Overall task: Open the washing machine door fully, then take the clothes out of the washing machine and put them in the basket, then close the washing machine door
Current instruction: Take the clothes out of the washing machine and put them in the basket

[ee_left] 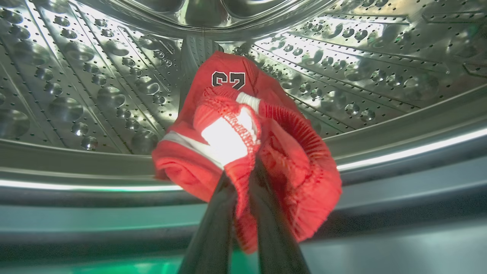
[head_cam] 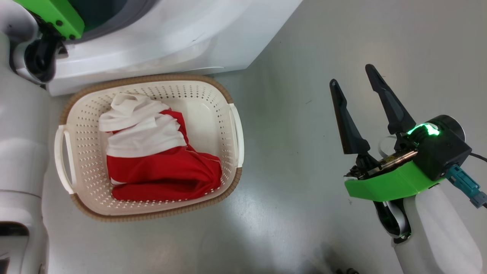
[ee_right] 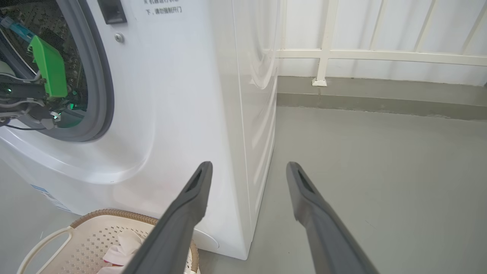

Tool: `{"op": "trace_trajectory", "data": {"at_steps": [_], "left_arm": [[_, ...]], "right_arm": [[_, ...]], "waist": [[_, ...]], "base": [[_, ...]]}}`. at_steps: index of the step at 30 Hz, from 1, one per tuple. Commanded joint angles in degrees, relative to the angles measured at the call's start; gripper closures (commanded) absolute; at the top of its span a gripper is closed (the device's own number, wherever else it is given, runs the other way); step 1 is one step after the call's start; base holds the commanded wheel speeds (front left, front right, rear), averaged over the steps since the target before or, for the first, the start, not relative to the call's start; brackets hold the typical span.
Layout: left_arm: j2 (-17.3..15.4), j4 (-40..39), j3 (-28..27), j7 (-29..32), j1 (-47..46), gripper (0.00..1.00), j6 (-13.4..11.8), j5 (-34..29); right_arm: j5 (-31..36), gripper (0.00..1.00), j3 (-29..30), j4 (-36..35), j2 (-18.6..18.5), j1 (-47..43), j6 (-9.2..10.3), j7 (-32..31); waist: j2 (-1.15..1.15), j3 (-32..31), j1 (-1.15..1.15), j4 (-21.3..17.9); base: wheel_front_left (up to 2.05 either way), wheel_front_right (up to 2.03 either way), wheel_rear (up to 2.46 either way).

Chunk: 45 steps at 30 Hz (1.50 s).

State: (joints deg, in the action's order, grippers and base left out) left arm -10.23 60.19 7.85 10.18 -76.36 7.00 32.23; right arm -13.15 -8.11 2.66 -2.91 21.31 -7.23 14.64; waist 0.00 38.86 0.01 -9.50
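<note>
Left claw (ee_left: 243,177) pinches ribbed red jersey (ee_left: 300,152) inside dimpled steel drum (ee_left: 95,95).

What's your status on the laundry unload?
Left gripper shut on number-23 jersey inside drum. Right gripper open, empty, above floor. Red-white garment already in basket. No obstruction seen.

Grey floor (head_cam: 289,114) all around here, smooth, with a pale sheen of glare and a few small dark specks. In the right wrist view, a white railing (ee_right: 380,57) runs along the back, upright bars meeting a horizontal rail. One post foot (ee_right: 319,82) stands on a low grey kerb (ee_right: 380,99) at the floor's far edge. Behind the bars is a white wall (ee_right: 354,26).
</note>
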Motion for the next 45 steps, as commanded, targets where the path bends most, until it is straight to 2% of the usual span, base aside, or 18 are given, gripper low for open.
{"op": "trace_trajectory", "data": {"at_steps": [1,5,9,18,28,33,38,39,41,45], "left_arm": [[-2.2,-0.7,-0.1,-0.1,-0.1,1.0,-0.3,-0.6],[-2.1,-0.8,0.1,-2.4,0.0,1.0,-0.7,-0.8],[-2.2,-1.2,0.5,-6.9,0.2,1.0,-2.8,-2.0],[-1.4,-3.0,1.0,-15.5,2.5,1.0,-3.3,-2.8],[-2.0,-6.6,2.7,-24.0,7.8,1.0,-6.8,-6.3],[-1.4,-11.4,2.5,-25.0,12.9,1.0,-6.6,-7.0],[-1.1,-22.3,-0.1,-25.2,20.1,1.0,-8.2,-9.1],[-1.1,-22.3,-0.1,-25.2,20.1,1.0,-8.2,-9.1],[-0.3,-28.5,-1.9,-25.2,25.3,1.0,-8.9,-10.7],[0.7,-33.1,-3.1,-25.2,30.2,1.0,-9.1,-12.3]], "right_arm": [[-0.2,0.0,-1.2,-1.4,0.0,-0.6,-0.25,0.4],[0.0,0.0,-1.2,-1.0,0.0,-0.7,-0.25,0.4],[0.2,0.0,-1.3,-0.7,0.0,-0.6,-0.25,0.4],[0.9,0.0,-1.1,-0.2,0.0,-0.5,-0.25,0.4],[1.3,0.0,-1.1,0.6,0.0,-1.0,-0.25,0.4],[1.8,0.0,-1.1,1.2,0.0,-1.4,-0.25,0.4],[1.4,0.0,-0.5,1.1,0.0,-2.0,-0.25,0.4],[1.4,0.0,-0.5,1.1,0.0,-2.0,-0.25,0.4],[0.9,0.0,-1.3,1.5,0.0,-2.4,-0.25,0.4],[0.4,0.0,-1.7,1.8,0.0,-2.9,-0.25,0.4]], "waist": [[0.0,0.0,-0.01,0.0],[0.0,-0.1,-0.01,0.3],[0.0,-0.3,-0.01,0.9],[0.0,-1.3,-0.01,2.9],[0.0,-3.5,-0.01,4.7],[0.0,-5.4,-0.01,5.4],[0.0,-7.6,-0.01,5.9],[0.0,-7.6,-0.01,5.9],[0.0,-9.3,-0.01,6.1],[0.0,-11.4,-0.01,6.3]], "base": [[0.0,0.0,0.0],[0.0,0.0,0.0],[0.0,0.0,0.0],[0.0,0.0,0.0],[0.0,0.0,0.0],[0.0,0.0,0.0],[0.0,0.0,0.0],[0.0,0.0,0.0],[0.0,0.0,0.0],[0.0,0.0,0.0]]}}
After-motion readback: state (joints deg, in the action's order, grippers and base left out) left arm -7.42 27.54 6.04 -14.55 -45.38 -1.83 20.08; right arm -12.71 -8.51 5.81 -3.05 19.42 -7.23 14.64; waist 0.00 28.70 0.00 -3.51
